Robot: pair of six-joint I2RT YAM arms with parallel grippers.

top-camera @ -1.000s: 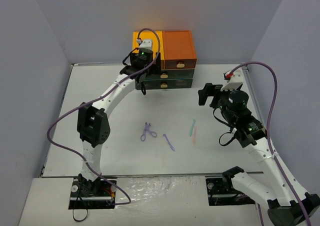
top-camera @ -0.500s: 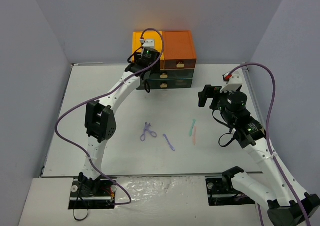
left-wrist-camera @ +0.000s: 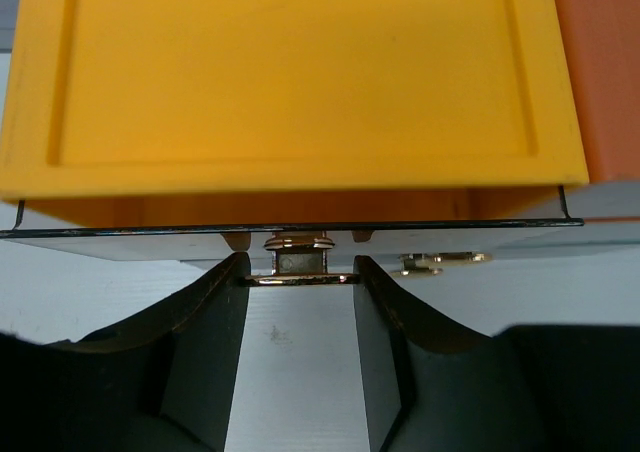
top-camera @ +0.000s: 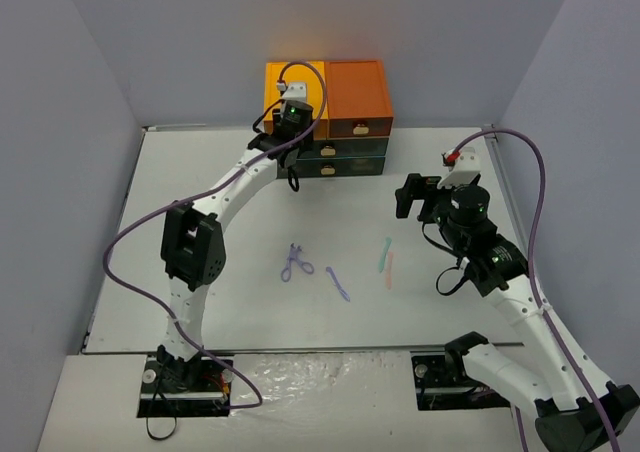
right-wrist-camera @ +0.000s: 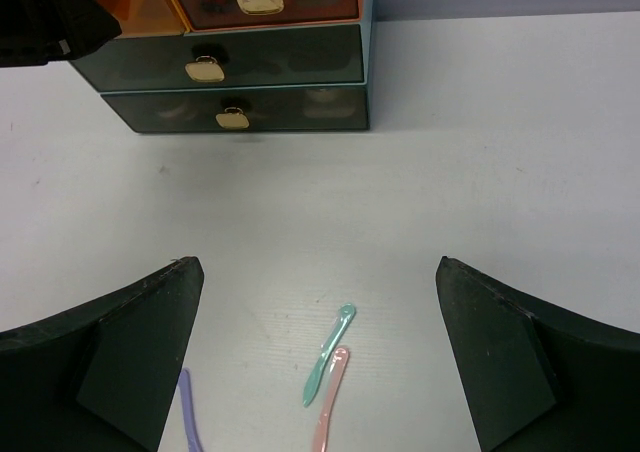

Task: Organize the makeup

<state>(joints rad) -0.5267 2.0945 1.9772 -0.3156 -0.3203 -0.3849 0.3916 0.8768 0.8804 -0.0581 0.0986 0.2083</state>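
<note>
Makeup lies on the white table: a purple scissor-like curler [top-camera: 295, 264], a purple stick [top-camera: 338, 284] [right-wrist-camera: 188, 412], a mint stick [top-camera: 384, 255] [right-wrist-camera: 328, 369] and a pink stick [top-camera: 389, 271] [right-wrist-camera: 330, 402]. My left gripper [top-camera: 293, 140] [left-wrist-camera: 300, 272] is at the front of the drawer box, under its yellow top [left-wrist-camera: 290, 72]. Its two fingers touch the ends of a gold drawer handle [left-wrist-camera: 298, 264], shut on it. My right gripper [top-camera: 414, 194] [right-wrist-camera: 315, 267] hangs open above the table, with the mint and pink sticks lying below, between its fingers.
The orange-and-dark drawer box [top-camera: 355, 92] stands at the table's back edge, with dark drawers [right-wrist-camera: 280, 62] and gold knobs [right-wrist-camera: 205, 69] facing forward. Grey walls close in the left, back and right sides. The left arm's cable loops over the box.
The left gripper's jaws have narrowed onto the gold drawer handle, and the left arm's elbow has shifted a little. The right arm has barely moved and stays open.
</note>
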